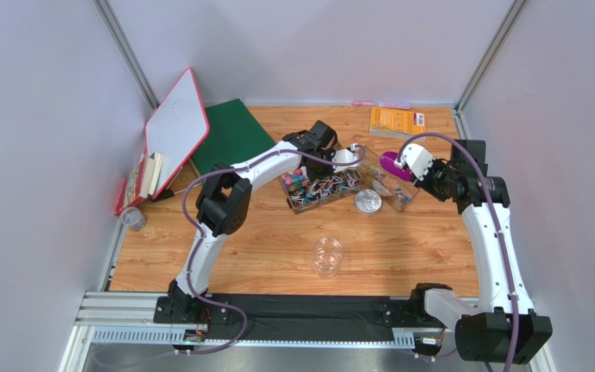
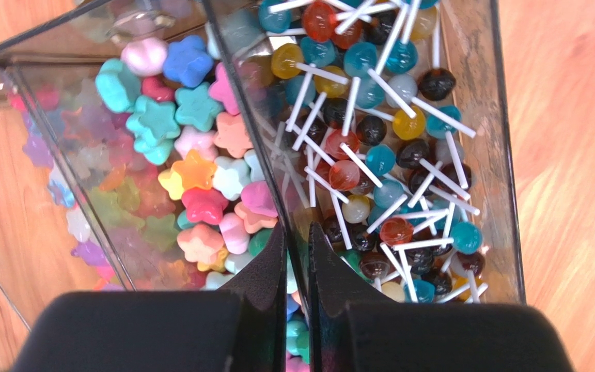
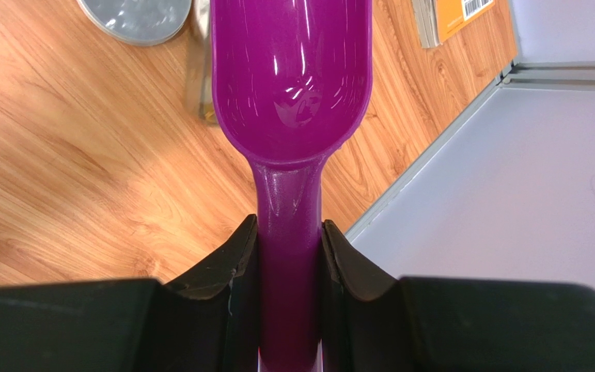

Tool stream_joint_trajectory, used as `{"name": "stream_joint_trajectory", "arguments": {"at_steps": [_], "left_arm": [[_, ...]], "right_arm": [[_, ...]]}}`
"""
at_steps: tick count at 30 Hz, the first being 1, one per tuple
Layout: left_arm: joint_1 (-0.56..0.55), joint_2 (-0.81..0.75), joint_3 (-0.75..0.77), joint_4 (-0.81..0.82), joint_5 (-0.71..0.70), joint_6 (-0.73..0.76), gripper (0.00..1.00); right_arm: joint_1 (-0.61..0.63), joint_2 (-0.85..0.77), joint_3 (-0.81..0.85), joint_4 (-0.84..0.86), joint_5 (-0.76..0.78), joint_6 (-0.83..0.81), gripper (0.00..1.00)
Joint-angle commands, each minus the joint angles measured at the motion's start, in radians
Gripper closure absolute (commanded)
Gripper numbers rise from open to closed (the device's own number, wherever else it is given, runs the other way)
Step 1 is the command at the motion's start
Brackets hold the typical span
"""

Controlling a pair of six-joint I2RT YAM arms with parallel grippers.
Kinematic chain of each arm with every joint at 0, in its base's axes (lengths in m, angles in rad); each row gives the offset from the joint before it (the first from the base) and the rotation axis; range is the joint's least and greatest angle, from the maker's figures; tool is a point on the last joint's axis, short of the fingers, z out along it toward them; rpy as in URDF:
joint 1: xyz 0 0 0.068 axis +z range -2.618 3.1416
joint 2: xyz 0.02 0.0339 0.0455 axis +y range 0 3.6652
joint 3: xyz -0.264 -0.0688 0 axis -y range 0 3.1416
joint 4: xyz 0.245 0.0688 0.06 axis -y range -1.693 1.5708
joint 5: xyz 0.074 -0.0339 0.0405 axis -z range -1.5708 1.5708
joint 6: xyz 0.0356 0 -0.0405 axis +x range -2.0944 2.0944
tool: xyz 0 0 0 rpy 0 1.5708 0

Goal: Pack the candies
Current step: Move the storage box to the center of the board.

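The candies lie in a clear two-part tray [image 1: 320, 188] at the table's middle. In the left wrist view, star-shaped sweets [image 2: 192, 170] fill the left compartment and lollipops on white sticks [image 2: 378, 155] fill the right one. My left gripper [image 2: 298, 232] is shut on the tray's clear divider wall [image 2: 258, 132], one finger in each compartment. My right gripper [image 3: 290, 232] is shut on the handle of a purple scoop [image 3: 293, 70]. It holds the scoop [image 1: 392, 164] above the table to the right of the tray, and the bowl looks empty.
An open clear jar [image 1: 328, 256] stands nearer the arms, its silver lid [image 1: 368, 201] beside a second clear tray [image 1: 395, 192]. A whiteboard [image 1: 175, 128], green board [image 1: 231, 132] and books [image 1: 141, 182] lie far left. An orange book [image 1: 396, 120] is at the back.
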Motion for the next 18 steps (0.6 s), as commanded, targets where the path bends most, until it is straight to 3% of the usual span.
{"name": "stream_joint_trajectory", "arguments": {"at_steps": [1,12,14,18], "left_arm": [[-0.061,0.023,0.047,0.099,0.176,0.162,1.00],[-0.081,0.035,0.047,0.183,0.186,0.076,0.99],[-0.083,0.030,0.062,0.183,0.146,0.039,0.82],[-0.052,-0.036,0.062,0.157,0.091,-0.085,0.58]], "right_arm": [[-0.018,-0.029,-0.012,-0.002,0.012,-0.004,1.00],[-0.025,-0.009,-0.004,-0.005,0.004,-0.024,1.00],[-0.027,-0.003,0.003,-0.006,0.001,-0.036,1.00],[-0.028,0.009,0.022,-0.014,-0.019,-0.075,1.00]]}}
